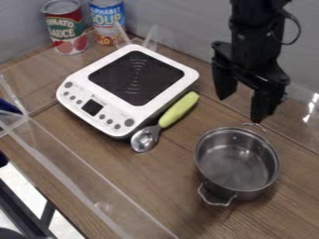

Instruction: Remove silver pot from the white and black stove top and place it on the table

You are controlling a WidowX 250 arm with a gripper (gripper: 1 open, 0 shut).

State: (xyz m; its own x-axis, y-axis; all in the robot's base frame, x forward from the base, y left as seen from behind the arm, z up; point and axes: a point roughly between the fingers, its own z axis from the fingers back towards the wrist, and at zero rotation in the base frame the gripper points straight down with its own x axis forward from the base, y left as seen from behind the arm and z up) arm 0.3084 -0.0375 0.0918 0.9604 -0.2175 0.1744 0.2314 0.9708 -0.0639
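The silver pot (pixel 236 163) stands upright on the brown table (pixel 112 173) at the front right, empty, one loop handle facing the camera. The white and black stove top (pixel 129 81) lies to its upper left with nothing on its glass. My gripper (pixel 243 101) hangs above and behind the pot, clear of it. Its dark fingers (pixel 222 84) stand apart, open, with nothing between them.
A scoop with a metal bowl and green handle (pixel 169 119) lies between stove and pot. Two cans (pixel 65 25) stand at the back left beside the stove. A clear plastic barrier (pixel 75 182) runs along the table's front edge.
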